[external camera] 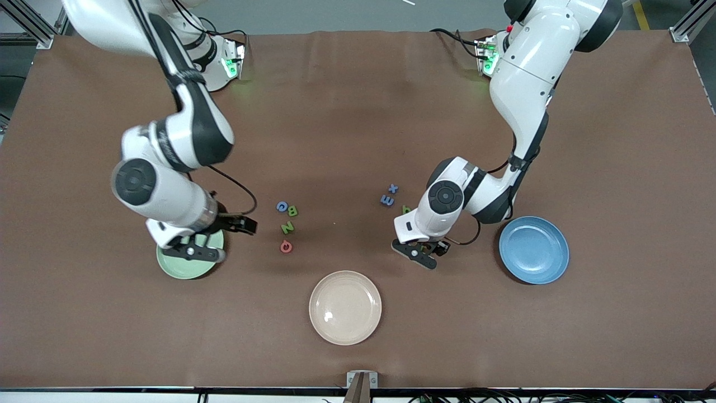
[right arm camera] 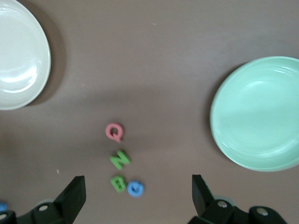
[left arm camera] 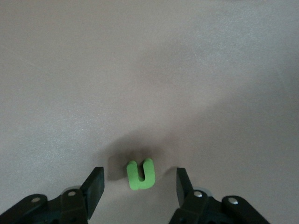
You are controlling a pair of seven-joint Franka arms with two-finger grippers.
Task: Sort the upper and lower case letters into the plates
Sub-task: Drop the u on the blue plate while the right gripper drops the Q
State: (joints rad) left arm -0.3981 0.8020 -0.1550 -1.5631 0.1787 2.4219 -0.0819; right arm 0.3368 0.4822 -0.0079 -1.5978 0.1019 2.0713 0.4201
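A green letter u (left arm camera: 140, 175) lies flat on the brown table between the fingers of my left gripper (left arm camera: 139, 186), which is open and low over it, with a gap on each side. In the front view the left gripper (external camera: 420, 253) hides this letter. A blue x (external camera: 393, 188), a blue E (external camera: 386, 200) and a green letter (external camera: 406, 209) lie close by. My right gripper (external camera: 193, 252) hangs open and empty above the light green plate (external camera: 184, 271). Beside that plate lie a blue O (right arm camera: 135, 188), green B (right arm camera: 117, 183), green N (right arm camera: 120, 159) and pinkish red Q (right arm camera: 114, 132). The blue plate (external camera: 534, 249) sits toward the left arm's end.
A cream-beige plate (external camera: 345, 307) sits nearest the front camera, midway along the table. A black cable (external camera: 246, 196) loops off the right arm's wrist. The brown cloth (external camera: 347, 112) covers the whole table.
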